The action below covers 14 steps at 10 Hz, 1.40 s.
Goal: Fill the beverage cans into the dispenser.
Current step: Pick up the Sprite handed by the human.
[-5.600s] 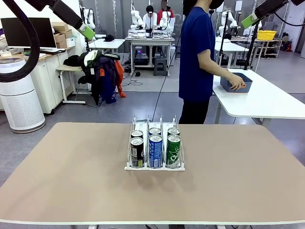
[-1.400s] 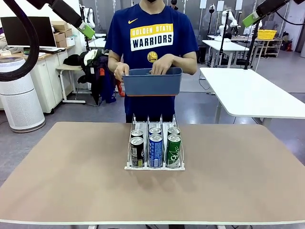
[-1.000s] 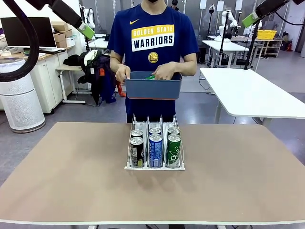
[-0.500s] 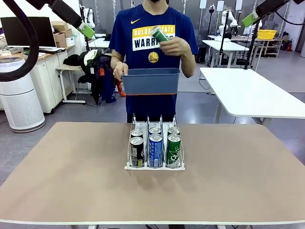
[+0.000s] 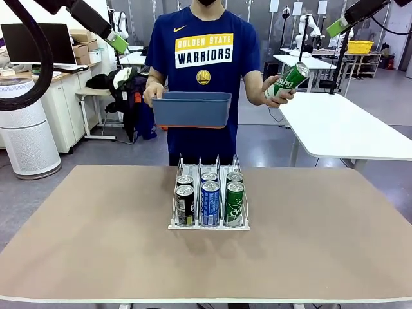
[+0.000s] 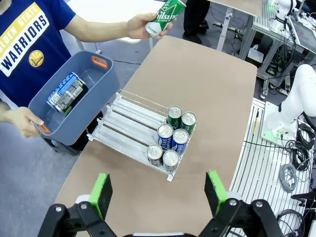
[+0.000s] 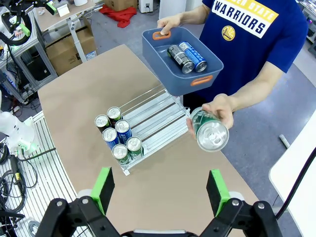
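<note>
While the left gripper (image 6: 158, 192) and right gripper (image 7: 160, 190), black with green pads, hang high over the tan table (image 5: 96, 244), jaws spread wide and empty, the small white three-lane wire dispenser (image 6: 126, 129) sits mid-table; six slim silver-topped beverage cans (image 5: 210, 201) stand two to a lane at its near end, dark, blue and green, the far halves bare; beyond the far edge a person carries a blue-grey rectangular plastic bin (image 5: 191, 111) with a blue can (image 7: 193, 55) and a dark can (image 7: 177, 57) lying inside; the person's left hand (image 5: 273, 93) is closed round a tilted green can with white lettering (image 5: 293, 76), held out toward the robot's right; a handover looks on offer; the right arm would need to reach in, square its jaws across the can, close, then load it behind the green pair.
</note>
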Tool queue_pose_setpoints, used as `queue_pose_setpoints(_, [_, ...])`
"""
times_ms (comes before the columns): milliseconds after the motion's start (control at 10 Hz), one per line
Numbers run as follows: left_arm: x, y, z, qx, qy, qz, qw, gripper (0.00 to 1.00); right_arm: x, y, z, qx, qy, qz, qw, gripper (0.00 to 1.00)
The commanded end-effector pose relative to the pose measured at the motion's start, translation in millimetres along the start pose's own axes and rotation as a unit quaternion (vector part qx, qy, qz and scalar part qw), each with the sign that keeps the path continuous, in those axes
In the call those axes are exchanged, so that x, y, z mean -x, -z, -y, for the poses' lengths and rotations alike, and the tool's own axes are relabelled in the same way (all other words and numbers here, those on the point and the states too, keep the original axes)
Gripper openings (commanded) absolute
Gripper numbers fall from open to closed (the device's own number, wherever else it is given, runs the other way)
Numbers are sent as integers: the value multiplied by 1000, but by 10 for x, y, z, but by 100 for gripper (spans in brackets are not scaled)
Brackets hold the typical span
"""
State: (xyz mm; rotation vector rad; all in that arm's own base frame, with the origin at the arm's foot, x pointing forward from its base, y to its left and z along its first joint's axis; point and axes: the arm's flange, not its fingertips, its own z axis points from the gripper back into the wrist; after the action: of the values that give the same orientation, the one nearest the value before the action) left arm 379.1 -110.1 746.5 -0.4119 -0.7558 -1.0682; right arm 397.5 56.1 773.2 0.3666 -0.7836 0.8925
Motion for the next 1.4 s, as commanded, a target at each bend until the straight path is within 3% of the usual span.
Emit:
queue_pose_setpoints(0, [14, -9, 9, 2, -2, -4, 1000, 100, 5, 10, 0, -5, 2, 5, 1000, 100])
queue_pose_setpoints(1300, [14, -9, 9, 2, -2, -4, 1000, 100, 5, 10, 0, -5, 2, 5, 1000, 100])
